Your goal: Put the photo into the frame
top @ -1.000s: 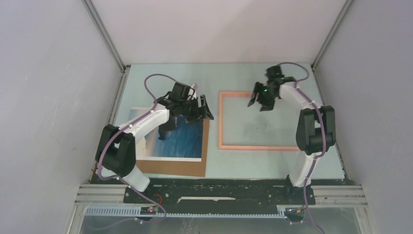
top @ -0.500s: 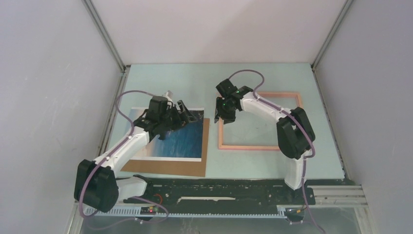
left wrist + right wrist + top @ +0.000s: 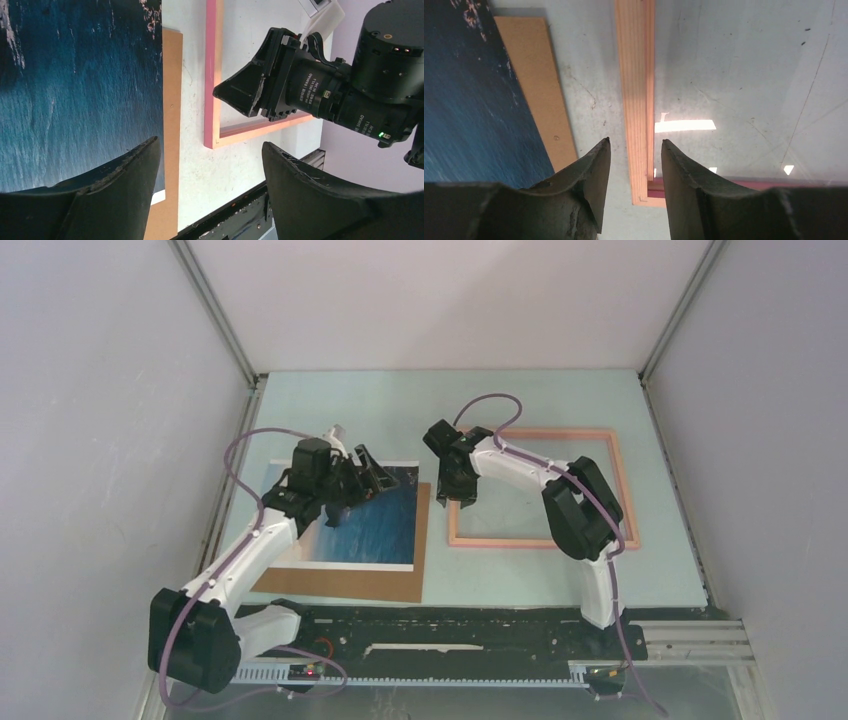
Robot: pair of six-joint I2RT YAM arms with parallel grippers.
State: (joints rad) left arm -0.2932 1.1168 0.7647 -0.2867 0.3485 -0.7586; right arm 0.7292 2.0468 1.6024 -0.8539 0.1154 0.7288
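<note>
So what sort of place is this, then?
Probably a robot test booth: a left arm and a right arm bolted at the edge of a table, blank walls around it, and a photo, a frame and cardboard laid out.

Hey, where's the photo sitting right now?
In the top view, the photo lies picture side up on the left half of the table. It rests on the brown cardboard sheet, just left of the pink frame.
</note>
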